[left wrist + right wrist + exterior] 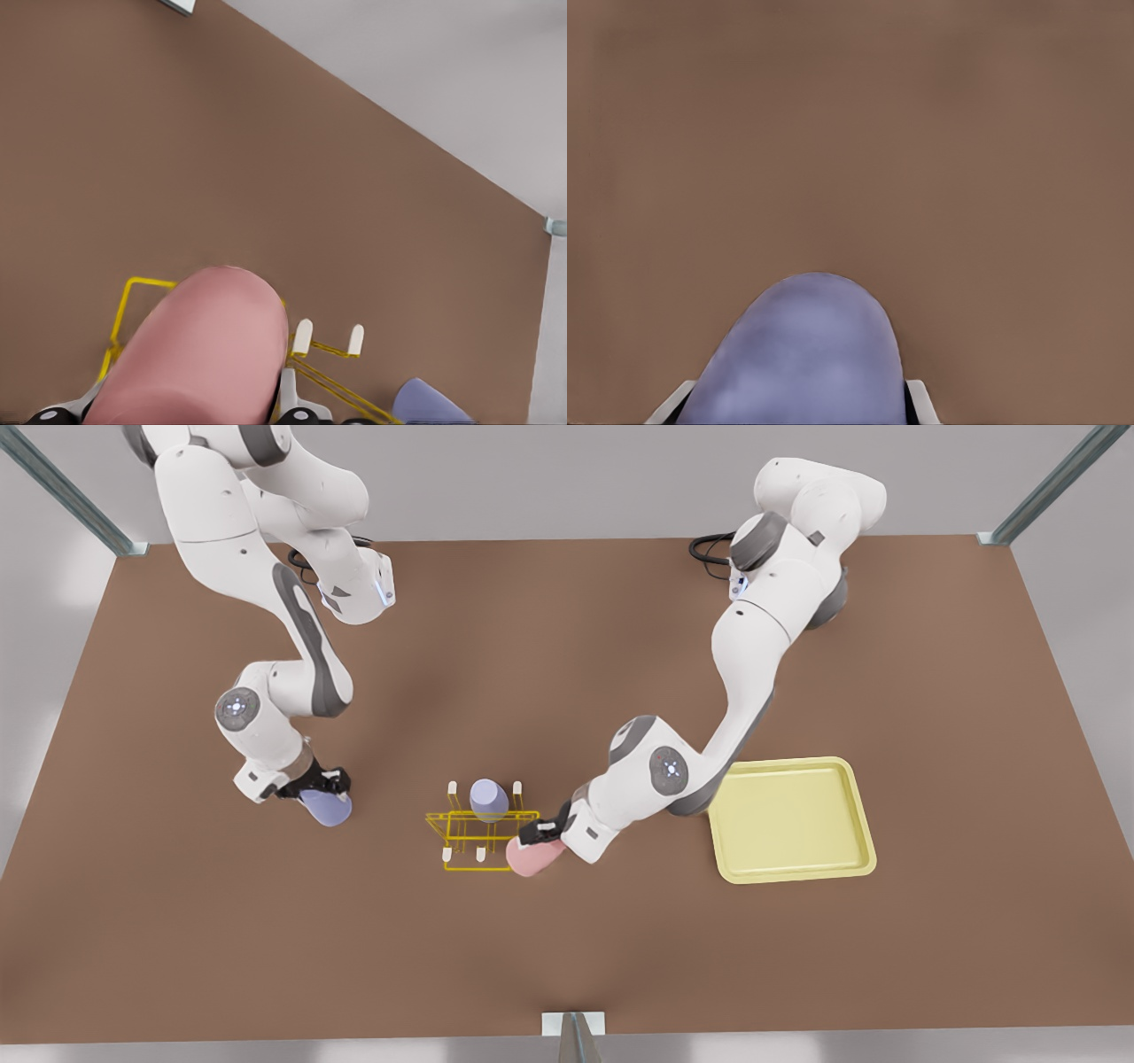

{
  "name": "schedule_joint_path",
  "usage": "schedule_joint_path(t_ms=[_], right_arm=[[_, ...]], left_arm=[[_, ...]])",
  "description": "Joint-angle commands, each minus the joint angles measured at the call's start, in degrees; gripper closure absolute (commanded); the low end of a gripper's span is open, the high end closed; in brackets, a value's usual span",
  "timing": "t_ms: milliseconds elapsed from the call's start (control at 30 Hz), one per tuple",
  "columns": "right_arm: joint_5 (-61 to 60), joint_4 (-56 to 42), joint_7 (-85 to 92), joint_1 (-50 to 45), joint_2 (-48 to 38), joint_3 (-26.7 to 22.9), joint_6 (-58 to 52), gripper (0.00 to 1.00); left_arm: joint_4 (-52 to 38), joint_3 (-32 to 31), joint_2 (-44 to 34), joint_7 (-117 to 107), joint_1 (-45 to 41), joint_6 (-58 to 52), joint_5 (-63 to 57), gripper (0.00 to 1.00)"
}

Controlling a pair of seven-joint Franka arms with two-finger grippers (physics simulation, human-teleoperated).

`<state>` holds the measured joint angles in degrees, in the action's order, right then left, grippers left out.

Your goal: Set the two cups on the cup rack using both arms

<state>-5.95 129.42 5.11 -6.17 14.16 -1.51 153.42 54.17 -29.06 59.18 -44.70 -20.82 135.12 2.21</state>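
My left gripper (542,835), on the arm at the front view's right, is shut on the pale pink cup (534,857), which is tilted and hangs at the right end of the yellow wire cup rack (461,837). The left wrist view has this pink cup (204,354) over the rack (133,288) and its white-tipped pegs. At the front view's left, well clear of the rack, my right gripper (315,784) is shut on the lavender-blue cup (328,808), seen close up as the lavender-blue cup (806,354) above bare table. A look-alike lavender tumbler (488,798) sits on the rack.
A pale yellow flat tray (791,819) lies at the front view's right, beside the left arm's elbow. The brown table (567,974) has open room in front of the rack and between the rack and the right gripper.
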Motion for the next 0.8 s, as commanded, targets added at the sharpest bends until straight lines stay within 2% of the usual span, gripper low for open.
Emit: schedule_joint_path(t_ms=[0, 100, 133, 167, 267, 433, 500, 567, 600, 633, 667, 700, 767], right_arm=[[-7.0, -5.0, 0.3, 0.1, 0.9, 1.1, -7.2, 0.19], [-18.1, -18.8, 1.8, 0.0, 8.3, 3.7, -15.0, 0.19], [-18.7, -22.7, 1.8, -0.5, 10.1, 3.7, -16.7, 0.19], [-20.2, -26.8, 1.8, -0.5, 12.3, 3.7, -18.9, 0.19], [-22.6, -40.5, 1.7, -0.5, 20.6, 5.2, -22.3, 0.19], [-26.0, -47.4, 1.0, -0.9, 20.9, 5.8, -29.6, 0.19], [-29.2, -47.2, 1.1, -2.5, 21.1, 6.7, -29.4, 0.19], [-29.9, -46.6, 1.2, -4.0, 21.2, 6.7, -29.4, 0.19], [-29.8, -46.1, 1.4, -4.4, 21.2, 6.6, -29.2, 0.19], [-29.7, -45.7, 1.4, -4.6, 21.2, 6.6, -29.1, 0.19], [-29.4, -45.0, 1.6, -4.9, 21.0, 6.6, -28.9, 0.19], [-29.3, -44.2, 1.7, -5.0, 20.9, 6.6, -28.8, 0.19], [-29.3, -43.6, 2.1, -5.4, 20.9, 6.6, -28.6, 0.19]], left_arm=[[0.1, 0.0, 0.3, -10.1, -0.5, -0.4, 0.0, 0.16], [0.0, 0.1, 0.8, -10.1, -1.2, -0.1, -0.2, 0.15], [0.0, 0.1, 0.8, -10.1, -1.2, 0.1, -0.2, 0.04], [0.0, 0.1, 0.8, -10.1, -1.3, 0.1, -0.3, 0.0], [-0.1, 0.1, 0.7, -10.5, -1.2, 0.1, -0.3, 0.0], [-2.5, 0.2, 0.2, -16.4, -0.4, -2.0, -0.1, 0.0], [-5.7, 1.8, 0.1, -18.4, -0.2, -11.2, -0.2, 0.0], [-7.3, 2.8, -1.1, -25.8, 0.7, -13.1, -0.3, 0.0], [-7.2, 8.7, -4.5, -24.5, 0.6, -22.9, -1.8, 0.0], [-7.2, 10.1, -7.3, -12.8, 1.4, -37.6, -8.2, 0.0], [-7.1, 10.3, -11.6, 10.5, 6.1, -54.9, -15.6, 0.0], [-7.1, 10.3, -13.6, 25.5, 9.7, -62.6, -21.6, 0.0], [-7.1, 9.6, -17.2, 33.1, 17.2, -65.0, -22.3, 0.0]])
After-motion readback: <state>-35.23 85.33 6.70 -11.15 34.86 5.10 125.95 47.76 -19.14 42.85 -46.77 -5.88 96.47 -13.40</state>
